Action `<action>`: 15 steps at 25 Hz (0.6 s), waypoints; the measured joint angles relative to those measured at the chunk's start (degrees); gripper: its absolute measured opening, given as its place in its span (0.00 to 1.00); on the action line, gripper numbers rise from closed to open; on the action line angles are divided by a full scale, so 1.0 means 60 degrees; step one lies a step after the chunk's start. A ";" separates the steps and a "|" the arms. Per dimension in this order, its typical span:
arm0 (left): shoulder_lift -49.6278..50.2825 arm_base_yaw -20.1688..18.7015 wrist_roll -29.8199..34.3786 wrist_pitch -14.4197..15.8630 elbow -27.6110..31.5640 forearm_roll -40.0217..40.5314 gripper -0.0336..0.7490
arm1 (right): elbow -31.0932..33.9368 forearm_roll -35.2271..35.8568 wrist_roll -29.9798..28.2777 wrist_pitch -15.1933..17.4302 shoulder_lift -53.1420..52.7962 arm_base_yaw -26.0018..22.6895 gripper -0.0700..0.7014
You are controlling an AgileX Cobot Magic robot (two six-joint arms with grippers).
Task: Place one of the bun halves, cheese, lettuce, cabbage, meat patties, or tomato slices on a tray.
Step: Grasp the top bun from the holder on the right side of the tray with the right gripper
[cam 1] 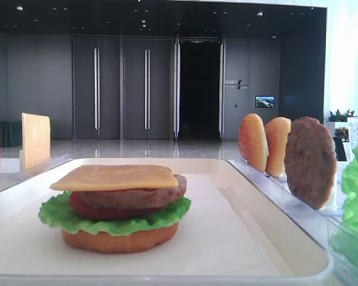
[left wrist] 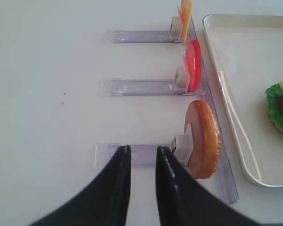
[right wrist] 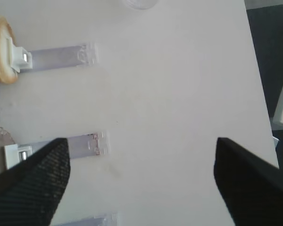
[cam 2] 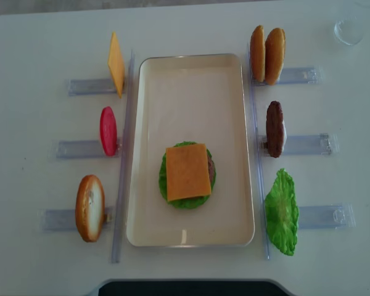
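Black right gripper (right wrist: pixel 141 183) fingers spread wide, empty, over bare table; left gripper (left wrist: pixel 140 162) fingers nearly together, empty, a bun half (left wrist: pixel 203 139) just right of them. On the tray (cam 2: pixel 234 123), the stack is built to the cheese (cam 2: pixel 187 172); I judge a bun top remains.

Bare tray (cam 2: pixel 191 86) behind the burger stack (cam 2: pixel 187 175); racks (cam 2: pixel 254 148) flank both sides.

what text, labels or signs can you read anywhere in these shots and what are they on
Wall sign on the dark wall right of the doorway: pale lettering, too small and blurred to read.
Small wall screen below it: bright image, no legible words.
Tray, cheese, bun halves, racks: no text or labels visible.
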 joint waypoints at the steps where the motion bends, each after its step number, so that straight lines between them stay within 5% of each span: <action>1: 0.0000 0.0000 0.0000 0.0000 0.0000 0.0000 0.22 | -0.0282 -0.0003 -0.0041 0.0064 0.0292 0.0000 0.85; 15: 0.0000 0.0000 0.0000 0.0000 0.0000 0.0000 0.22 | -0.3089 0.0295 -0.0245 0.0121 0.3263 0.0000 0.85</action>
